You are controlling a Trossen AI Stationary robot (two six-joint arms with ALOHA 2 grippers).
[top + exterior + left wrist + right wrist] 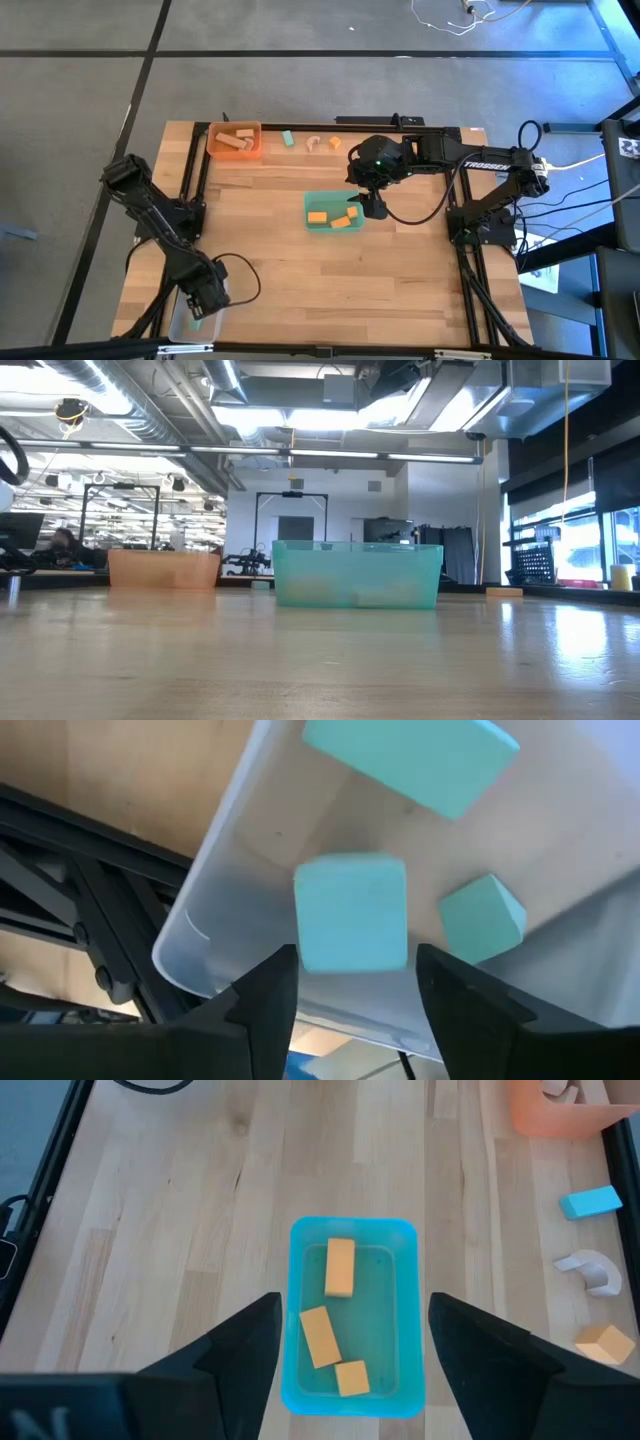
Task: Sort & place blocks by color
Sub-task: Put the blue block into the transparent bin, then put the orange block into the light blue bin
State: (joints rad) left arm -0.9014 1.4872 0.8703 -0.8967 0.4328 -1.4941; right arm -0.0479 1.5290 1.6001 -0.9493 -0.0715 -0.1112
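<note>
Left gripper [350,985]: over the clear tray [178,322] at the bench's near left corner, fingers apart, a mint block [352,913] between them, two more beyond.
Right gripper [352,1350]: fingers apart, empty, above the green tray [405,1240] mid-bench.
Orange blocks [339,1266]: three smooth bricks in the green tray.
Far edge: loose blocks [310,142] beside the orange tray [213,145], nearer the right arm.

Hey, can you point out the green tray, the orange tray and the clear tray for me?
Green tray [296,1240]: right wrist view, on its rim at a corner.
Orange tray [212,146]: high view, on its left wall.
Clear tray [215,860]: left wrist view, on its side wall.
</note>
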